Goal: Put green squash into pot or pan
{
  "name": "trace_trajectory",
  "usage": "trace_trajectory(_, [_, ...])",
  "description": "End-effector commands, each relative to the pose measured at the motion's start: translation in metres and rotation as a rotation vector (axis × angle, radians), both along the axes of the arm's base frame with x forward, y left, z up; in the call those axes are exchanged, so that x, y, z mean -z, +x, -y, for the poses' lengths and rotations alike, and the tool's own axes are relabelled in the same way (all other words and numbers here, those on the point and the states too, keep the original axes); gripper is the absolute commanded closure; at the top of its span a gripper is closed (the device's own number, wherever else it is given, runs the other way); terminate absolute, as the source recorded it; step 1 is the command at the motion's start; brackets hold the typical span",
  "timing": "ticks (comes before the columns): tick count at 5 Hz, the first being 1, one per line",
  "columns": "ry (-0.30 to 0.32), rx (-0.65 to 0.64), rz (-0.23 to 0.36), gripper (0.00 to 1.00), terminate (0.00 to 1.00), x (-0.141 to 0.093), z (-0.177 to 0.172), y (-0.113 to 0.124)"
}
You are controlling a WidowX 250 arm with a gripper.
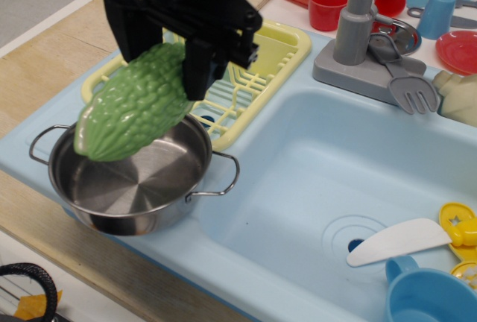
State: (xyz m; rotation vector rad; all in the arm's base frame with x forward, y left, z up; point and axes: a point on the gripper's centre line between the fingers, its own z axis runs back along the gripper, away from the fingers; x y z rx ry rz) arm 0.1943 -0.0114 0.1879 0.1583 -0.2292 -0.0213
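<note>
Light blue plastic forms the toy sink unit (pixel 313 188), which is set on a wooden counter (pixel 45 68); its basin occupies the 3 to 5 o'clock part of the view. A round steel pot (pixel 130 173) with 2 wire loop handles is seated on the unit's drainboard at 8 o'clock, just in front of a yellow dish rack (pixel 253 76). The black gripper (pixel 160 68) is positioned at 11 o'clock, and the green squash (pixel 130 106) is clamped between its fingers at the squash's upper end. The squash is held tilted, its lower pointed end at 9 o'clock, above the pot's far-left rim; contact with the pot cannot be confirmed. A grey faucet (pixel 356 24) and grey fork (pixel 410 87) are noted at 1 to 2 o'clock. A white knife (pixel 399 241) is seen lying in the basin at 4 o'clock.
</note>
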Motion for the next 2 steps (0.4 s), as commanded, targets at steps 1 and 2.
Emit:
trace_trajectory(1, [-0.007, 0.008, 0.019, 0.00, 0.00, -0.0036, -0.0042, 0.0000])
trace_trajectory(2, [-0.007, 0.008, 0.019, 0.00, 1.00, -0.0036, -0.0042, 0.0000])
